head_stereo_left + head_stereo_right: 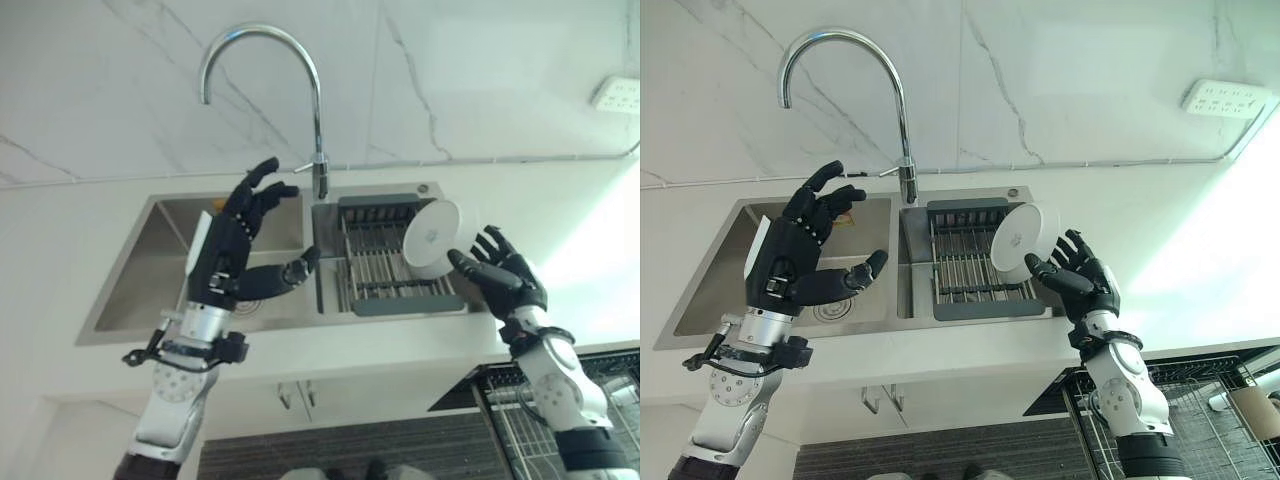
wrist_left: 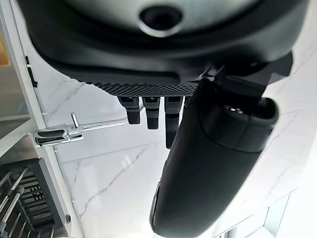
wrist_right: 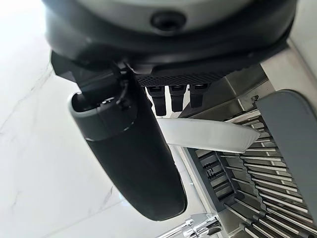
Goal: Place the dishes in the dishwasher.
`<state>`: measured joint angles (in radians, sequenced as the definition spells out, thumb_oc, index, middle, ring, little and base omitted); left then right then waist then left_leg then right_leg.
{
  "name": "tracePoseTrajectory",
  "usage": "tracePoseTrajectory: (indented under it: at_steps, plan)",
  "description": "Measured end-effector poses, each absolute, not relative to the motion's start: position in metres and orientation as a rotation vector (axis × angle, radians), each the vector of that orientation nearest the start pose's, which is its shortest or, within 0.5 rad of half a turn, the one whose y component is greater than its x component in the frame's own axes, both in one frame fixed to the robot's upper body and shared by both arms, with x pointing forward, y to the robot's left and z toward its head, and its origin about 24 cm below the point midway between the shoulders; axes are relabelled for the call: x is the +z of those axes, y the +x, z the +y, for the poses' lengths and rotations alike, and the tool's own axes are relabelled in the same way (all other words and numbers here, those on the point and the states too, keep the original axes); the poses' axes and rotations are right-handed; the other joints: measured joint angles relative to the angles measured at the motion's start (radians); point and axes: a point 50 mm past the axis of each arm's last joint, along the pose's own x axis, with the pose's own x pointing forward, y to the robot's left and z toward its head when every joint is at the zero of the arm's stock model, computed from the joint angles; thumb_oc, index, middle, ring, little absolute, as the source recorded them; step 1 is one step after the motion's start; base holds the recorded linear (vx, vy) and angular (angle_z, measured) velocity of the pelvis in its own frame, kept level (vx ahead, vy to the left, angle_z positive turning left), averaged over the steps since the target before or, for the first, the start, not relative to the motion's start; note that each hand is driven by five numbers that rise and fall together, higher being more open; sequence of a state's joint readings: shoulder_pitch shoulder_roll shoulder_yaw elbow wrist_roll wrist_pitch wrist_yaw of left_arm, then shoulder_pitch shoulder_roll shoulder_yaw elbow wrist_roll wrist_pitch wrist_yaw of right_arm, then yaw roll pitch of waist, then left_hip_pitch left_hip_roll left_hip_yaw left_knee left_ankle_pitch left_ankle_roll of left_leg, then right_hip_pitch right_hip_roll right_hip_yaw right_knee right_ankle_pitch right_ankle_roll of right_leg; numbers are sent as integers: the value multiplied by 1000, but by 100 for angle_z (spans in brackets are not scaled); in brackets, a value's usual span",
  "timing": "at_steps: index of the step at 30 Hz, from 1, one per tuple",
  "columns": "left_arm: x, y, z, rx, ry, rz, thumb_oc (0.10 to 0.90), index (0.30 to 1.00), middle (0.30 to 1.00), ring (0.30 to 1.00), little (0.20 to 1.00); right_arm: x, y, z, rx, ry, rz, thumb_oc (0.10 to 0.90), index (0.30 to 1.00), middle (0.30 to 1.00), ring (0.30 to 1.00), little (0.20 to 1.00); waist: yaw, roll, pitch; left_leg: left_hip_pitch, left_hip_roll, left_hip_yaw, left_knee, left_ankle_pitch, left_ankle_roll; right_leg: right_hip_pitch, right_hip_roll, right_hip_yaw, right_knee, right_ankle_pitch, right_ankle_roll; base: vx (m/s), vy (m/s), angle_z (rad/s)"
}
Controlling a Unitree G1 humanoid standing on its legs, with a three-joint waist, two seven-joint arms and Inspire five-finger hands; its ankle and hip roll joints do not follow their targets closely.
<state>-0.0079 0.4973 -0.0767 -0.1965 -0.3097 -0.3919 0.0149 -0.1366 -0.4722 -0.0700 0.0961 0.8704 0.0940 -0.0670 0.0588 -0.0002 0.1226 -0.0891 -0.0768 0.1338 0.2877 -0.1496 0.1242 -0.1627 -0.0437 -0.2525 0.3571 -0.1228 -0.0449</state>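
A kitchen. A steel double sink (image 1: 140, 290) with a gooseneck faucet (image 1: 318, 110) sits in a white counter (image 1: 1160, 290). Marble wall (image 1: 480, 70) behind.

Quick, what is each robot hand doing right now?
Left hand: open, holding nothing, above the sink.
Right hand: open, fingers at the white plate in the rack.

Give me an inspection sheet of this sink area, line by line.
Surface: white counter with a steel double sink.
Job's things: white plate leaning on edge in the grey rack in the right basin; wire dishwasher basket at lower right.
Clutter: yellow item at the left basin's far edge.
Hands: left hand open above the left basin, holding nothing; right hand open beside the plate, contact unclear.
Cables: thin one along the wall behind the sink, up to the socket.
Surroundings: curved tap, marble wall, wall socket.
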Motion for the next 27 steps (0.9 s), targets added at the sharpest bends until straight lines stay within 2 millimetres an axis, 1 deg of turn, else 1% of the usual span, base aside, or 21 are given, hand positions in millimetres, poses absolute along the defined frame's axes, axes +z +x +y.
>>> tracePoseTrajectory:
  at_steps: [7,9,14,20,23,27]
  plan:
    - [136,239,197,-160,143,-547,800,900,900,900,900,80,281,-252,-102,411,26,800,900,900,900,900,2,0,0,0,0,-2,0,2,-1,1,0,-1,0,0,0,0,0,0]
    - [136,239,198,-151,141,-543,800,900,900,900,900,77,285,-255,-116,417,43,800,900,900,900,900,2,0,0,1,0,-3,0,2,-2,2,-1,-2,1,0,0,0,0,0]
    - [134,240,199,-146,142,-531,800,900,900,900,900,75,286,-255,-116,412,58,800,900,900,900,900,6,0,0,2,-1,-5,-3,3,-4,4,-1,-4,1,0,0,0,0,0]
    - [126,243,202,-132,148,-488,800,900,900,900,900,76,289,-258,-116,395,78,800,900,900,900,900,26,0,0,4,-4,-12,-13,9,-5,4,-3,-9,0,1,-1,0,6,2]
    - [124,244,203,-128,149,-476,800,900,900,900,900,76,293,-260,-122,385,89,800,900,900,900,900,28,0,0,4,-5,-15,-13,11,-3,6,-5,-12,0,1,-1,0,9,4]
    - [122,244,205,-122,152,-465,800,900,900,900,900,77,294,-262,-121,377,95,800,900,900,900,900,31,-1,0,4,-11,-29,-14,12,-2,13,-11,-26,-4,0,-1,-1,11,10]
